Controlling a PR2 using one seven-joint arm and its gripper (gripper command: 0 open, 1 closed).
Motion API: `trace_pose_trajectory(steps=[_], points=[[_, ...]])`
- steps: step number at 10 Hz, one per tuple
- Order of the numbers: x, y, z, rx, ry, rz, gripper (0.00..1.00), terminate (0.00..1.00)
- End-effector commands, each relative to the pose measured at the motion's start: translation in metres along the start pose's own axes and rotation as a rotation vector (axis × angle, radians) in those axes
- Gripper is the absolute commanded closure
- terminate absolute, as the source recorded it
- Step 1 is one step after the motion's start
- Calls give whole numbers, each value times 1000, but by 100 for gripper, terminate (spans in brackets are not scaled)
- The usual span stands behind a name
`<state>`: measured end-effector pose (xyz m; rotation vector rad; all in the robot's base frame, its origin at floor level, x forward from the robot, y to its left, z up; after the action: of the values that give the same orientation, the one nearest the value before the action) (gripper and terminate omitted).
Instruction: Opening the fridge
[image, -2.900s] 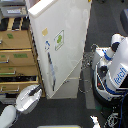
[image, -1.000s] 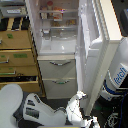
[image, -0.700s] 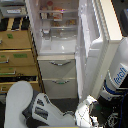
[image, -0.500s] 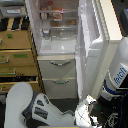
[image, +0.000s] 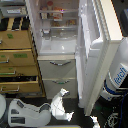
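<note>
Fridge (image: 60, 70): tall and white, standing in the middle of the exterior view, just beside a tan wooden cabinet (image: 19, 62) on the view's left.
Upper door (image: 95, 55): swung wide open toward the view's right, its inner face turned to the camera, reaching down past the drawers.
Interior (image: 59, 27): lit, with shelves carrying small items too blurred to name.
Lower drawers (image: 58, 75): two, stacked, both closed, each with a curved silver handle.
Gripper (image: 60, 104): white, low in the view in front of the bottom drawer, apart from the fridge and touching neither door nor handles.
Fingers (image: 63, 93): pointing upward toward the drawers; nothing appears between them, but whether they are spread or closed cannot be told at this blur.
Arm (image: 27, 112): grey-white, lying along the bottom edge from the view's left.
Robot body (image: 117, 75): white and blue cylinder at the view's right edge, just beside the open door.
</note>
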<state>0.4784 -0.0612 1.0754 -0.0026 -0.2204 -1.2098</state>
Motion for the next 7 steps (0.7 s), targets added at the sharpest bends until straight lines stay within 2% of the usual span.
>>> trace_pose_trajectory(steps=[1,4,5,6,7], points=[[-243,172,-21,57,71,375,0,0],[-297,203,-15,88,8,540,0,0],[-322,212,-8,140,-44,624,0,0],[-330,215,-5,147,-67,648,0,0],[-341,216,0,192,-106,652,0,0]])
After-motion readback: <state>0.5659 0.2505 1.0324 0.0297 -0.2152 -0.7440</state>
